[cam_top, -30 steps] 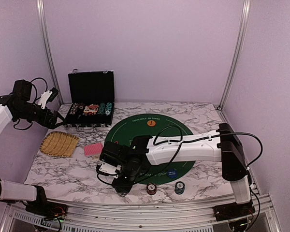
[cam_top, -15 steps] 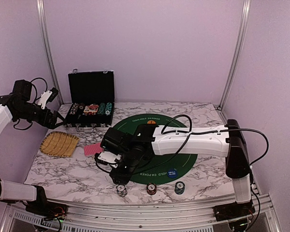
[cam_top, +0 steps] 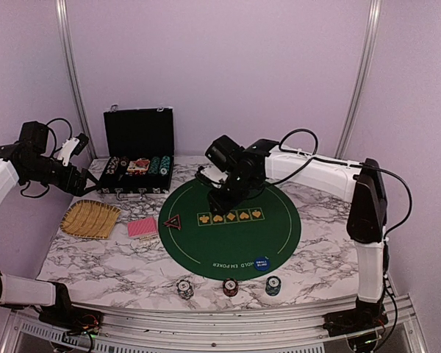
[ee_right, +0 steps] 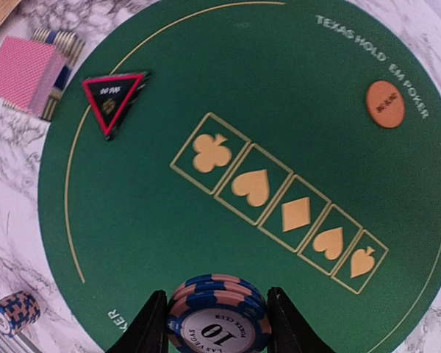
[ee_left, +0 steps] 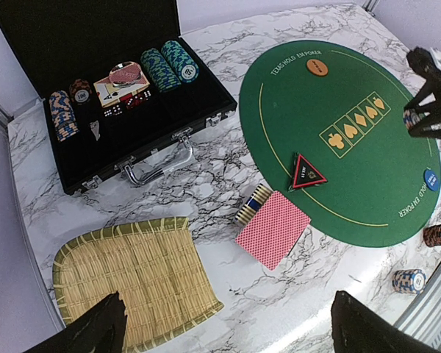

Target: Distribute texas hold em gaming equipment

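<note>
Right gripper (ee_right: 217, 327) clamps a chip stack (ee_right: 219, 303), bottom centre; a loose pinch could scatter chips over the mat (ee_right: 206, 95).

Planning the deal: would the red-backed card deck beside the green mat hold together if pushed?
Probably not: the red-backed card deck looks loose and unbanded, so top cards may shear off. Lying flat on the smooth marble-patterned tabletop, it would likely slide easily.

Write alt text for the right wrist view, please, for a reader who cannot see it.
The right gripper holds a stack of blue-and-pink poker chips above a round green mat printed with five card-suit boxes. On the mat lie a red-edged triangle and an orange disc; red-backed cards and another chip stack sit on the marble table beside it.
</note>
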Action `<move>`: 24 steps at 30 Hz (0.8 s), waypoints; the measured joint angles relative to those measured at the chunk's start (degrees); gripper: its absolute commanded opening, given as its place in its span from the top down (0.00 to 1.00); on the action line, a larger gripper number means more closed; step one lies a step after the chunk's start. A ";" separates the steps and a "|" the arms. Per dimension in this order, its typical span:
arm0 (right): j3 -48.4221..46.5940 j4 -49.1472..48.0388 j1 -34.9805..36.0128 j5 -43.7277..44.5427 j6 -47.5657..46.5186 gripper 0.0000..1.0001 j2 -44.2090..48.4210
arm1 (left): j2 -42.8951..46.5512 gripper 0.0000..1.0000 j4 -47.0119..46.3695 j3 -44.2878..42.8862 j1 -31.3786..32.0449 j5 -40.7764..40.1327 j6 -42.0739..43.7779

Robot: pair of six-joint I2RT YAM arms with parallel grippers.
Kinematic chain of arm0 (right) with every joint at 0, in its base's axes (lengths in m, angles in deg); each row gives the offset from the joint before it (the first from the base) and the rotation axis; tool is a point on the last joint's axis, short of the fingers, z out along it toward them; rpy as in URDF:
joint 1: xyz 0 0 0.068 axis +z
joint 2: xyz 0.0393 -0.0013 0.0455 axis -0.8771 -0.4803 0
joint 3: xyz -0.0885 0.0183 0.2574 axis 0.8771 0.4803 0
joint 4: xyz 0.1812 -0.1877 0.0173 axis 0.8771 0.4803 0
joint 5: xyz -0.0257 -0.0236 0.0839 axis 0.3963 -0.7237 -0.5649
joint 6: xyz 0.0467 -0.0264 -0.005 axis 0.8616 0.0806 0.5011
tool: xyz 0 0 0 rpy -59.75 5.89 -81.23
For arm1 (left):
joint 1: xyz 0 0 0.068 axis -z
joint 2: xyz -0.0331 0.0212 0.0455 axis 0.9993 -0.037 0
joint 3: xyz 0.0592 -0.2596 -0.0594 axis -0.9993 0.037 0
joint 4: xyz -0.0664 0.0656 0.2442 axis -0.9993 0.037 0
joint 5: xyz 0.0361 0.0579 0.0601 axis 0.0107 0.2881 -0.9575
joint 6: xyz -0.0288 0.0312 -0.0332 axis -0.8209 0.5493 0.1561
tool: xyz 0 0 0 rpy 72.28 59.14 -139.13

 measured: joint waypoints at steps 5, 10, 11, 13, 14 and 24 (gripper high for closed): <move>-5.35 -1.42 -7.08 2.05 -0.04 1.00 -2.80 | 0.00 0.01 0.00 0.00 0.00 -0.04 0.17; -10.43 -3.58 -12.57 3.41 -0.02 1.00 -8.35 | 0.00 0.01 0.00 0.00 0.00 -0.17 0.61; -11.15 -3.91 -13.51 3.45 -0.02 1.00 -9.60 | 0.00 0.01 0.02 0.00 0.00 -0.17 0.70; -12.59 -4.55 -15.19 3.61 0.02 1.00 -12.35 | 0.00 0.01 0.02 0.00 0.00 -0.17 0.87; -12.94 -4.90 -15.76 3.61 0.02 1.00 -13.35 | 0.00 0.01 0.02 0.00 0.00 -0.17 0.94; -15.17 -6.43 -19.19 3.65 0.20 1.00 -21.07 | 0.00 0.01 0.15 0.00 0.00 -0.57 1.05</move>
